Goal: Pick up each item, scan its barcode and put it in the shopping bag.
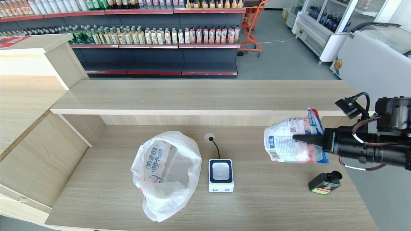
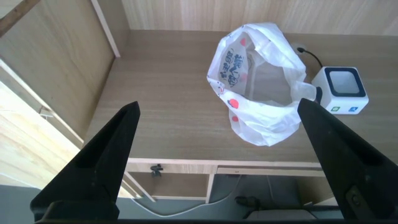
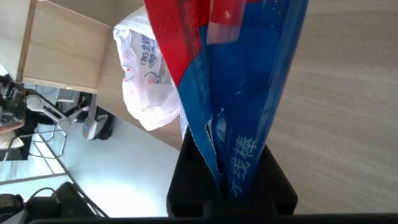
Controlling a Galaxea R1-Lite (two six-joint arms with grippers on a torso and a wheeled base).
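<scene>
Two items are in evidence, and neither appears to be bagged.

1. The dental floss pick packet [image 1: 285, 144] is off the worktop [image 1: 273, 199], clamped in the right hand [image 1: 305, 138]. It hangs to the right of the scanner [image 1: 221, 175] and well apart from it. A barcode [image 1: 274, 155] shows at the packet's lower corner in the head view. It does not face the scanner window.
2. The right wrist view confirms the grip: the jaws are closed on the packet's sealed edge [image 3: 249, 93].
3. A small black container [image 1: 325, 183] lies on its side on the worktop, near the right edge, below the held packet. Nothing touches it.
4. The shopping bag [image 1: 167, 173] sits just left of the scanner with its mouth open. No goods can be made out through its thin film, though its folds hide part of the inside.
5. The left hand [image 2: 219, 106] is spread wide and carries nothing. It sits above the near left part of the worktop, with the bag beyond it.

Assessment: the task is at an early stage. The first item is picked up but, by its position, is neither scanned nor bagged. What is left is to present its barcode to the scanner, place it in the bag, and run the full cycle for the black container.
</scene>
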